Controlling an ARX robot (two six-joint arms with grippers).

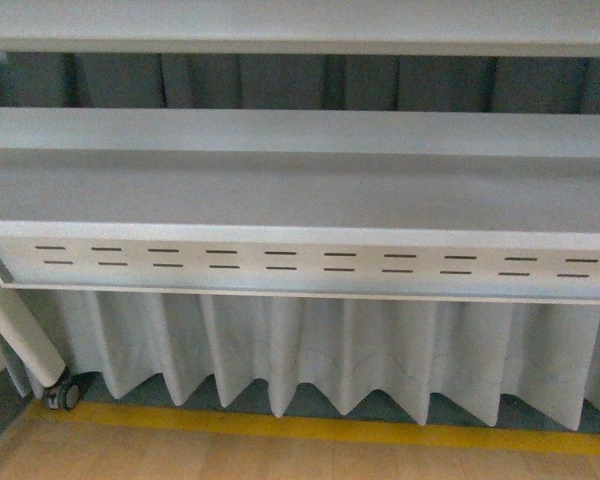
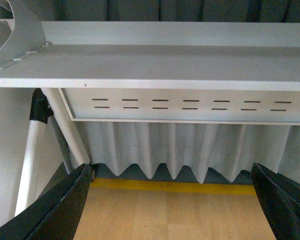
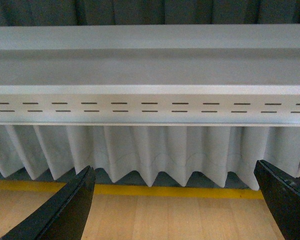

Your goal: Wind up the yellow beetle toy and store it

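Since the front view showed no yellow beetle toy, you had nothing to wind: only the grey table across the middle, its slotted panel below, a pleated curtain toward six o'clock, a yellow floor stripe under that, and a caster wheel at eight o'clock. Neither arm appeared there. In the left wrist view the left gripper had its dark fingers spread wide, holding nothing, with the table edge at its twelve o'clock. In the right wrist view the right gripper was likewise wide apart and empty, facing the panel and curtain. The toy was in none of the three. By my judgement you needed to lift both arms above the tabletop and find the toy first, with the jaws spread until they straddled its body.
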